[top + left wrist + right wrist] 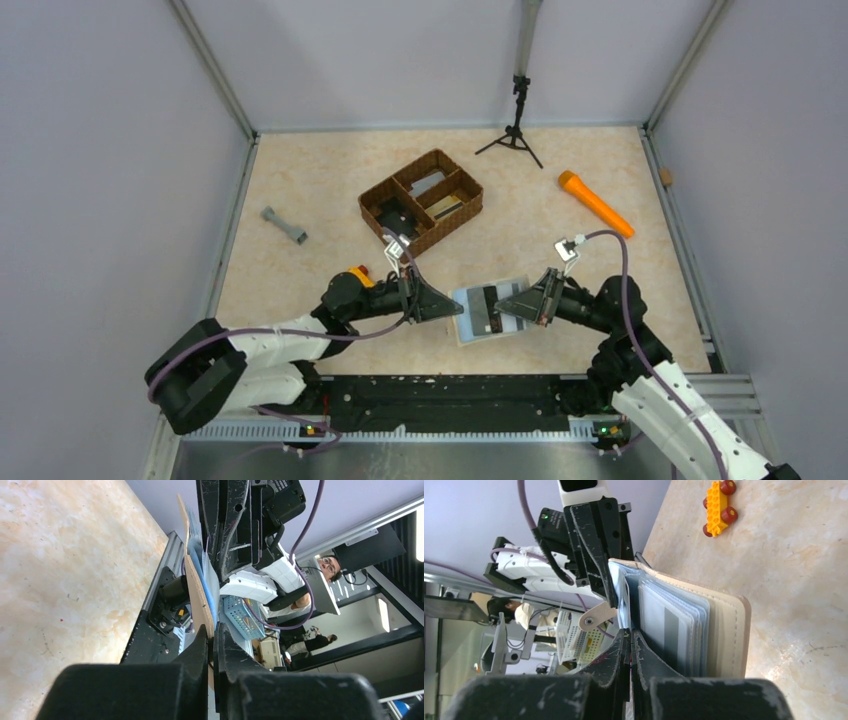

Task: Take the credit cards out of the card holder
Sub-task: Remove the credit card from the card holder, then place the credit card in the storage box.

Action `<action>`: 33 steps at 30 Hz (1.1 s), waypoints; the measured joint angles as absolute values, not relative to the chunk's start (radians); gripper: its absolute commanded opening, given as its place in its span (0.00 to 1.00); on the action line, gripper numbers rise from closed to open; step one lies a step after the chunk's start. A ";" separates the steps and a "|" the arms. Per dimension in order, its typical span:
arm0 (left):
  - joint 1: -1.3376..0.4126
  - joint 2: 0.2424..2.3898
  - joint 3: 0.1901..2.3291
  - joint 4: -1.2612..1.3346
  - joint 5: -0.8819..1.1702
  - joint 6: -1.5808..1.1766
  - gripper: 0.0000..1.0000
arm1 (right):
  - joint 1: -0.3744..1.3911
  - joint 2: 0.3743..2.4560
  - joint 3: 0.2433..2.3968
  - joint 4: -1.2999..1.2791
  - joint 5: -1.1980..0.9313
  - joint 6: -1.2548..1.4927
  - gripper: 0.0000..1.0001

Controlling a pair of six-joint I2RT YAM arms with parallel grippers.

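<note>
I have the card holder [487, 313] spread open over the near middle of the worktop [330, 190]. Its pale-blue inside faces up, long axis running left-right between the arms. The left jaws are clenched on its beige cover edge. The right jaws are pressed together at the sleeves, beside a striped credit card [664, 630]; I cannot tell whether it is pinched.
</note>
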State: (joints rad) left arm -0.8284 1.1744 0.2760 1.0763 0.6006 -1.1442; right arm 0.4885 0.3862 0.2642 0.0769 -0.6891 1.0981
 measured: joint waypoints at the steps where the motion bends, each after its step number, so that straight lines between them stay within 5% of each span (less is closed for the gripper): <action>1: -0.827 1.160 0.273 1.055 0.595 -1.136 0.00 | 0.488 0.386 0.265 0.070 -0.685 1.092 0.00; 11: -0.744 0.888 0.287 0.573 0.488 -1.016 0.00 | 0.488 0.465 0.340 -0.004 -0.599 0.967 0.00; 20: -0.441 0.740 0.434 -0.062 0.447 -0.834 0.00 | 0.488 0.750 0.496 0.009 -0.520 0.813 0.00; 33: -0.314 0.776 0.745 -0.551 0.334 -0.602 0.00 | 0.489 1.322 1.025 -0.019 -0.449 0.556 0.00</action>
